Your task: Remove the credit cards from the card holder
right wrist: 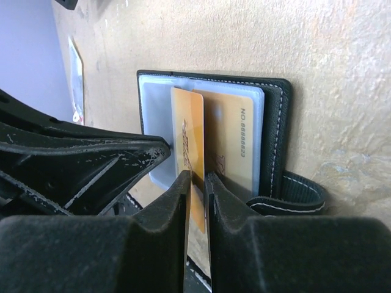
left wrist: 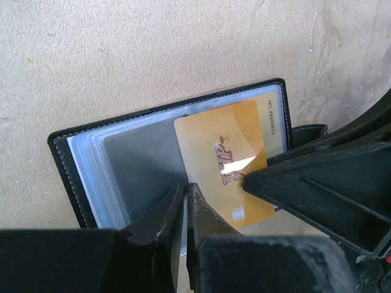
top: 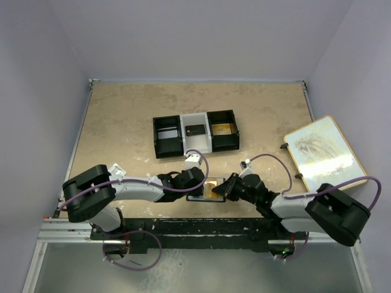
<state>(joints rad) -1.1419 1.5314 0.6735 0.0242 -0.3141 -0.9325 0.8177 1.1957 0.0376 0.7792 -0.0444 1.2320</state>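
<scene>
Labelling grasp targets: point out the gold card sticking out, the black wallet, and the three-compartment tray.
gold plastic VIP card [left wrist: 223, 155]: left wrist view, printed face.
black bifold wallet with clear sleeves [left wrist: 131, 165]: left wrist view, grey sleeve.
black-and-white three-compartment tray [top: 165, 145]: top view, left compartment's wall.

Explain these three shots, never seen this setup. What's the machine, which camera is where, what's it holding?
Two robot arms are bolted side by side at the table's near edge. The wide picture comes from a fixed camera above and behind them; the other two come from cameras on each wrist. On the tan table lie an open black card holder, a three-compartment tray and a white board. The left tool is shut, pinning the holder's clear sleeves. The right tool has a gold card standing between its fingers, partly out of its sleeve; whether it grips the card is unclear. A second gold card sits in the holder.
</scene>
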